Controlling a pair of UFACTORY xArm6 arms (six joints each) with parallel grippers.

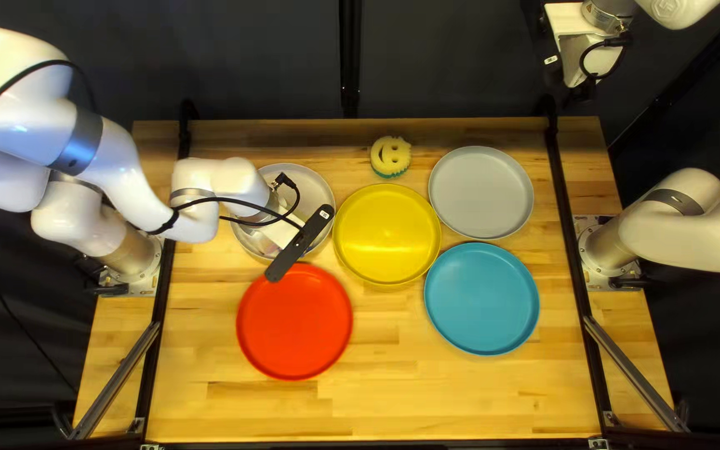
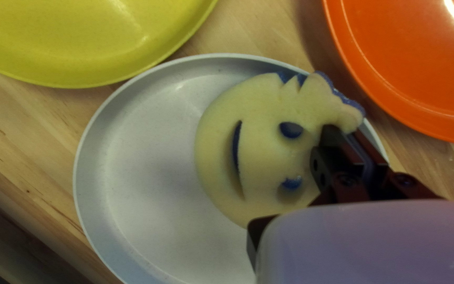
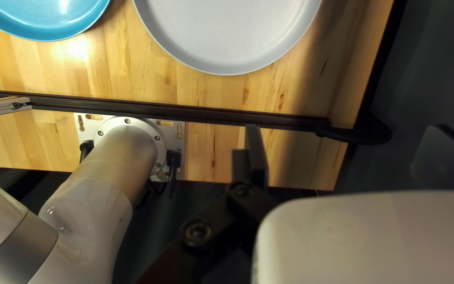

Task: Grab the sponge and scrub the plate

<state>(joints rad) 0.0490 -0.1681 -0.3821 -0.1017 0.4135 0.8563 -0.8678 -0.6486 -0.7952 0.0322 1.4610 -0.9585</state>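
My left arm reaches in from the left, its gripper low over the left grey plate, fingers pinching the blue-backed sponge by its edge, face up. My right arm is raised beyond the far right corner, its gripper with fingers spread.

"What's my table made of?"

"Smooth wood, by its look."

"Anything glossy?"

"The red plate, like plastic, and my right arm, white-shelled; its base is satiny metal."

"And duller?"

"My sponge, matt foam, and the pale plate in my left wrist view, smooth."
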